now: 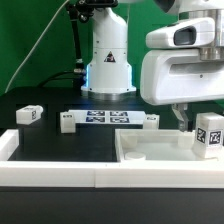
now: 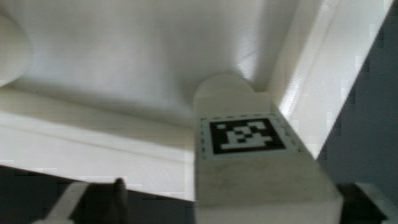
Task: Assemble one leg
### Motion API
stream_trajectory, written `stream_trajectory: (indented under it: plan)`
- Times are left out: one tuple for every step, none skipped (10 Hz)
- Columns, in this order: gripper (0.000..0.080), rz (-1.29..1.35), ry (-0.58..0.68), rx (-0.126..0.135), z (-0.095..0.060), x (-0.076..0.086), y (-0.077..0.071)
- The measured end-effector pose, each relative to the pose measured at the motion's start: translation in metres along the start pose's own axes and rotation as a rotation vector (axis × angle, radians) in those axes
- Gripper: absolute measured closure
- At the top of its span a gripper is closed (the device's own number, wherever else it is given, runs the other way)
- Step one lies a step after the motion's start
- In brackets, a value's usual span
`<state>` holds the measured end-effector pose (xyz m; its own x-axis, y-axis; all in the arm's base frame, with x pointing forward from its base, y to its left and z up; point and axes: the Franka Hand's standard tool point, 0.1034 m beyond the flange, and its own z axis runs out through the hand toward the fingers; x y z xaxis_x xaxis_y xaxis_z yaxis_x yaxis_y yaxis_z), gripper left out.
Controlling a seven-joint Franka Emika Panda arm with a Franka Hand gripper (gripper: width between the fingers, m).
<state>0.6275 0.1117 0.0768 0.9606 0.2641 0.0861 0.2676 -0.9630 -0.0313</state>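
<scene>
A small white leg (image 1: pixel 208 136) with black-and-white tags stands upright at the right end of the big flat white panel (image 1: pixel 150 148). My gripper (image 1: pixel 196 122) hangs over it, jaws either side. In the wrist view the leg (image 2: pixel 246 140) runs between my fingers, over the white panel (image 2: pixel 98 125). One finger (image 2: pixel 107 200) stands clearly apart from the leg. The other finger (image 2: pixel 381 205) is right against it at the frame's edge. Three more legs lie on the black table: one (image 1: pixel 30 115) at the exterior view's left, one (image 1: pixel 68 123) beside it, one (image 1: pixel 150 120) behind the panel.
The marker board (image 1: pixel 105 118) lies flat in front of the robot's base (image 1: pixel 108 70). A low white wall (image 1: pixel 60 170) runs along the near edge of the table, with a raised corner (image 1: pixel 8 145) at the exterior view's left.
</scene>
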Motion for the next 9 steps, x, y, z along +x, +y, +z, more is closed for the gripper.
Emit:
stream_trajectory:
  plan:
    - [0.0359,0.013,0.0,0.001,0.0001,0.0,-0.0005]
    - [0.0509,0.024,0.0,0.001,0.0002,-0.0002,-0.0004]
    - [0.0509,0.024,0.0,0.001,0.0002,-0.0002,-0.0002]
    - [0.0509,0.081,0.0,0.008,0.0004,-0.0004,-0.0005]
    - [0.0509,0.218,-0.001,0.026,0.0013,-0.0017,-0.0001]
    - [0.0509,0.32,-0.001,0.042,0.0023,-0.0026,0.0008]
    - [0.0509,0.45,0.007,0.048,0.0024,-0.0018,0.0]
    - [0.0509,0.549,0.018,0.05,0.0026,-0.001,-0.0006]
    - [0.0508,0.697,0.024,0.058,0.0029,-0.0015,-0.0001]
